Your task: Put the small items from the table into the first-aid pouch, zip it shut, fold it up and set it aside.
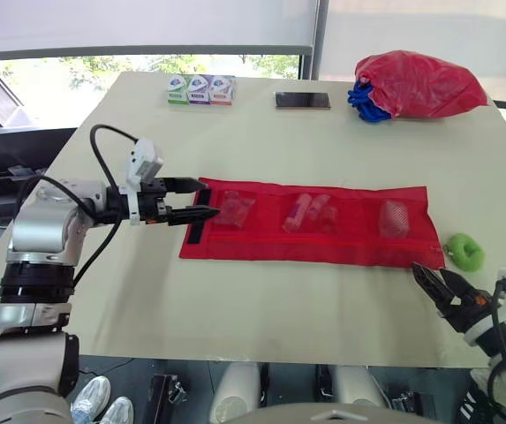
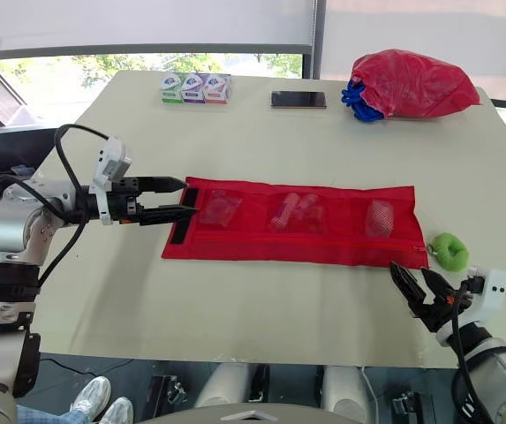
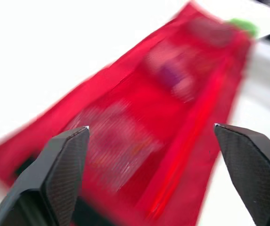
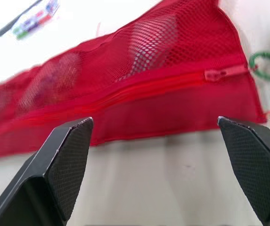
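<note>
A red mesh first-aid pouch (image 1: pixel 323 240) lies unfolded flat across the middle of the table. Clear packets sit in its three pockets: left (image 1: pixel 233 210), middle (image 1: pixel 310 212) and right (image 1: pixel 395 218). The zipper pull (image 4: pixel 215 74) is at the pouch's right end. A small green ring (image 1: pixel 465 252) rests on the table just off that end. My left gripper (image 1: pixel 210 198) is open at the pouch's left edge, its fingers over the black end strip. My right gripper (image 1: pixel 427 276) is open and empty, just in front of the pouch's front right corner.
At the back of the table lie a red bag with a blue bundle (image 1: pixel 420 84), a phone (image 1: pixel 302 100) and three small boxes (image 1: pixel 200 89). The table's front edge (image 1: pixel 261 358) runs close to my right gripper.
</note>
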Controlling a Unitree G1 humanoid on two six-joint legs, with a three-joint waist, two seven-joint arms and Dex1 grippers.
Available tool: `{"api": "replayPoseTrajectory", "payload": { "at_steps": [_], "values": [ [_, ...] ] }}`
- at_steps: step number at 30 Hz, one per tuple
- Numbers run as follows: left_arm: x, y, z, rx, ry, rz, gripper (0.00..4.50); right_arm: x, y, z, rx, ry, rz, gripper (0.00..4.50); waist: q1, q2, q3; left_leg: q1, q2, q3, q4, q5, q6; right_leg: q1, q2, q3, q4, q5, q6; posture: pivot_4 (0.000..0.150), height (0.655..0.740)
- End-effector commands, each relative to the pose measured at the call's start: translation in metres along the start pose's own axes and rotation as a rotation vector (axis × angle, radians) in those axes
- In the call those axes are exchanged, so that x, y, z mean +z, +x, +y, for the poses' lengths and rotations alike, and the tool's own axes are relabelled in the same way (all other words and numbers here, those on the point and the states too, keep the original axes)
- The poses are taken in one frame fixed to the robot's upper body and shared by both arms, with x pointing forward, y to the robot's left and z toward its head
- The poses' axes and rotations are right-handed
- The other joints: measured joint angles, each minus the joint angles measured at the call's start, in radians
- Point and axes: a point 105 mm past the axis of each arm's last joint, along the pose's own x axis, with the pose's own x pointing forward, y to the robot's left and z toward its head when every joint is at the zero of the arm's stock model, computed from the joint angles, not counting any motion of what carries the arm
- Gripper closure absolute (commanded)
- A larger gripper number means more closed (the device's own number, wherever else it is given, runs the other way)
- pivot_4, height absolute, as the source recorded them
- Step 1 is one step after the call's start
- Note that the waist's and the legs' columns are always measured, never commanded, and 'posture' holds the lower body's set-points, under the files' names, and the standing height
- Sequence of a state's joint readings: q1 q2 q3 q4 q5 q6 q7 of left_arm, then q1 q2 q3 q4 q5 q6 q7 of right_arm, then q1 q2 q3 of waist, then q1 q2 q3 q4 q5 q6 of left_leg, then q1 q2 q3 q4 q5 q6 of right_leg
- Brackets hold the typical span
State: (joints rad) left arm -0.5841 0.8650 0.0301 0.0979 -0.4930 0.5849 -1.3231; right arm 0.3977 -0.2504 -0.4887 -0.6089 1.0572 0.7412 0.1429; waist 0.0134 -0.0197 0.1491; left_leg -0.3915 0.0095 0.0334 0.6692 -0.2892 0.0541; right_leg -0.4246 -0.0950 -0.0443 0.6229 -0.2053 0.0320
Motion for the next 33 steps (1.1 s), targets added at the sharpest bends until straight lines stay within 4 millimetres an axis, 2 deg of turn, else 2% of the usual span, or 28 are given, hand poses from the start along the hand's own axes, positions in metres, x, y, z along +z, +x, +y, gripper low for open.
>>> {"api": "replayPoseTrajectory", "payload": {
  "at_steps": [1, 4, 7, 14, 21, 27, 30, 33],
  "values": [
    [0.028, 0.010, -0.023, -0.113, 0.168, -0.016, 0.03, 0.003, 0.003, 0.002, -0.053, 0.136, -0.030, 0.00, -0.001, 0.002, 0.000, -0.001, 0.000, 0.000, 0.000, 0.000, 0.000, -0.001, 0.000, 0.000, 0.000, 0.000, 0.000, 0.150, 0.7400],
    [0.033, 0.014, -0.036, -0.181, 0.224, 0.013, 0.03, 0.002, 0.005, 0.002, -0.079, 0.206, -0.030, 0.00, -0.003, 0.002, 0.000, -0.002, 0.000, 0.000, 0.000, 0.001, 0.000, -0.001, 0.001, -0.002, 0.000, 0.000, 0.000, 0.150, 0.7400],
    [0.046, 0.019, -0.055, -0.291, 0.247, 0.006, 0.03, -0.004, 0.010, 0.007, -0.075, 0.248, -0.007, 0.00, -0.002, 0.000, 0.000, -0.002, 0.000, 0.000, 0.000, 0.001, 0.000, -0.001, 0.005, -0.002, 0.000, 0.000, 0.000, 0.150, 0.7400],
    [0.059, 0.022, -0.084, -0.450, 0.260, -0.010, 0.03, -0.002, 0.030, 0.015, -0.032, 0.361, -0.067, 0.00, -0.015, 0.000, 0.000, 0.000, 0.000, -0.001, 0.003, 0.001, 0.000, 0.001, 0.028, 0.017, 0.001, -0.003, 0.006, 0.150, 0.7400],
    [0.060, 0.023, -0.088, -0.473, 0.265, -0.018, 0.03, 0.005, 0.043, 0.018, 0.001, 0.414, -0.157, 0.00, -0.027, 0.000, 0.000, 0.002, 0.001, -0.002, 0.003, 0.001, 0.000, 0.003, 0.041, 0.035, 0.002, -0.003, 0.006, 0.150, 0.7400],
    [0.060, 0.022, -0.087, -0.475, 0.262, -0.032, 0.03, 0.010, 0.047, 0.016, 0.004, 0.394, -0.213, 0.00, -0.027, 0.000, 0.000, 0.003, 0.001, -0.002, 0.003, 0.001, 0.000, 0.003, 0.043, 0.038, 0.002, -0.003, 0.006, 0.150, 0.7400],
    [0.058, 0.022, -0.085, -0.471, 0.261, -0.033, 0.00, 0.014, 0.050, 0.011, -0.025, 0.397, -0.253, 0.88, -0.027, 0.000, 0.000, 0.003, 0.001, -0.001, 0.003, 0.001, 0.000, 0.003, 0.043, 0.039, 0.002, -0.003, 0.006, 0.150, 0.7400],
    [0.058, 0.023, -0.083, -0.456, 0.261, -0.042, 0.00, 0.018, 0.050, 0.005, -0.052, 0.374, -0.284, 2.30, -0.027, 0.001, 0.000, 0.003, 0.001, -0.001, 0.003, 0.001, 0.000, 0.003, 0.044, 0.039, 0.003, -0.003, 0.006, 0.150, 0.7400]
  ]
}}
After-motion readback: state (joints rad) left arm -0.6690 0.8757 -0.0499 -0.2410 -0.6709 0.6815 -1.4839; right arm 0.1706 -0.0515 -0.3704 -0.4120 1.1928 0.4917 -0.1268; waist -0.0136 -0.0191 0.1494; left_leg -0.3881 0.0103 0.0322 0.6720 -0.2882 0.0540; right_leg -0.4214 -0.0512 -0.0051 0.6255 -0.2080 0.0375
